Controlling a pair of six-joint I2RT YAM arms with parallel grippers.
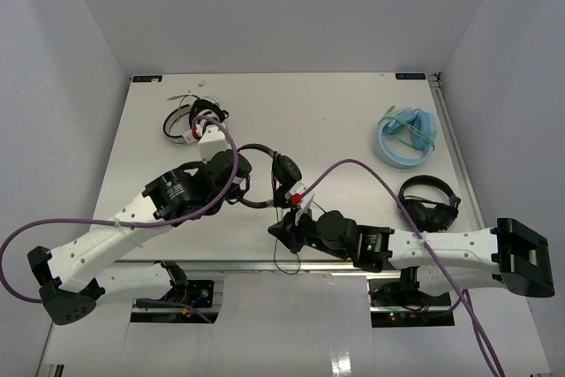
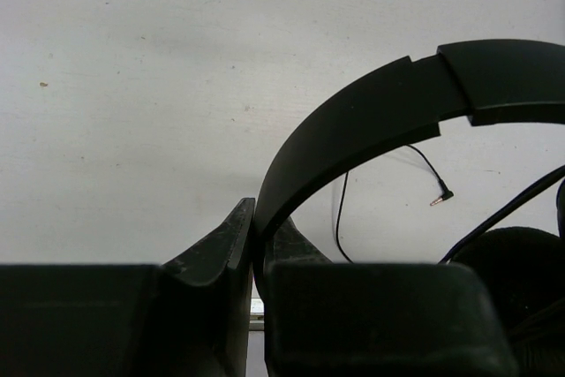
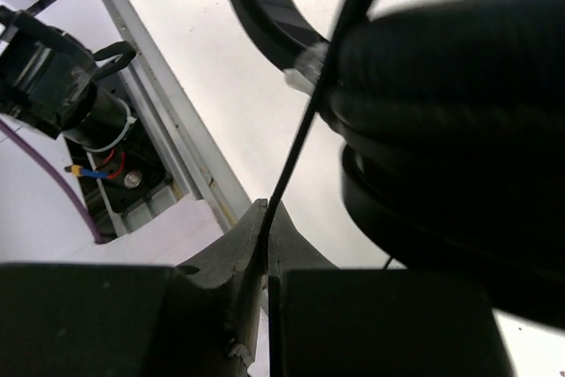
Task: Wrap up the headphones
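The black headphones (image 1: 284, 169) are held up over mid-table, with their thin headband (image 1: 258, 147) arching to the left. My left gripper (image 1: 238, 178) is shut on that headband (image 2: 371, 121), which rises from between the fingers (image 2: 258, 222) in the left wrist view. An earcup (image 2: 521, 280) shows at the lower right there. The loose cable's plug (image 2: 441, 194) rests on the table beyond. My right gripper (image 1: 284, 229) sits just in front of the headphones, shut on the thin black cable (image 3: 305, 139). This cable runs taut up from the fingertips (image 3: 267, 222) past the big earcup (image 3: 459, 130).
A white-and-black pair with green cable (image 1: 194, 121) lies at the back left. A light blue pair (image 1: 406, 137) is at the back right, and another black pair (image 1: 430, 200) sits at the right near my right arm. The table's front edge (image 1: 247, 264) is just in front of the right gripper.
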